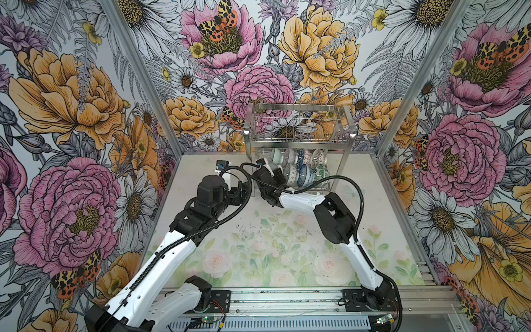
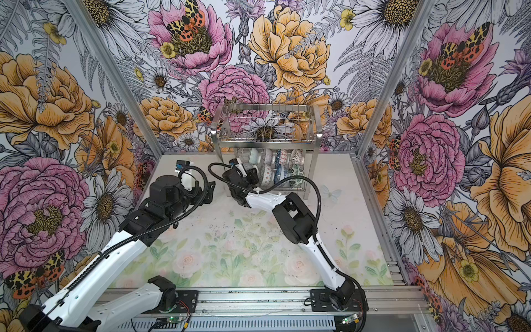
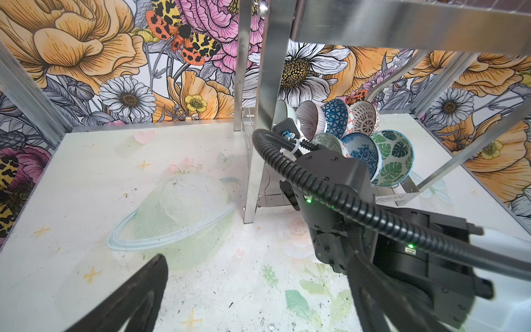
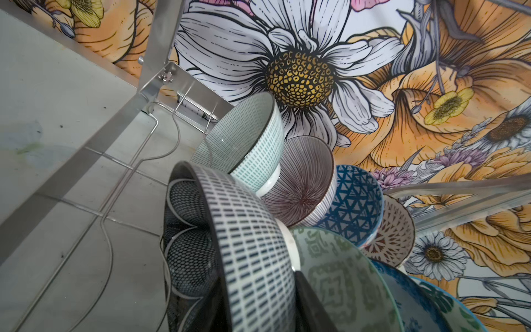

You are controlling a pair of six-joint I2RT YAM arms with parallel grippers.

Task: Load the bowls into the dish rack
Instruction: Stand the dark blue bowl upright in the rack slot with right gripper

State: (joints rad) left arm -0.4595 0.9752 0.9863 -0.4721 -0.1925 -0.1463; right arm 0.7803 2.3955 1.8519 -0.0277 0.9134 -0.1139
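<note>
Left of centre: left gripper (image 2: 208, 191), jaws wide apart. Beyond, right gripper (image 1: 275, 172) on dark petal bowl (image 4: 253, 244) at rack (image 1: 298, 140) lower tier; can't tell if clamped. Likely glazed, stiff, slick, chippable: pinch rim wall. Behind, other bowls (image 3: 359, 149) slotted.

Floral wallpaper (image 1: 258, 57) wraps my whole booth: pink peonies, orange blooms, white daisies and grey ferns. A spotted orange-and-yellow moth (image 1: 221, 23) sits on the pink flower at top centre in both top views. Slanting aluminium posts (image 1: 141, 72) mark the wall corners at upper left and upper right. My tabletop (image 1: 273, 253) is pale, printed with faded roses and green leaves across the lower middle, and flecked with dark specks. The left wrist view shows a pale green ringed planet (image 3: 178, 212) drawn on it, and a small pink heart (image 3: 143, 136) beyond that, close to the back wall. A huge daisy (image 4: 298, 77) fills much of the right wrist view.
</note>
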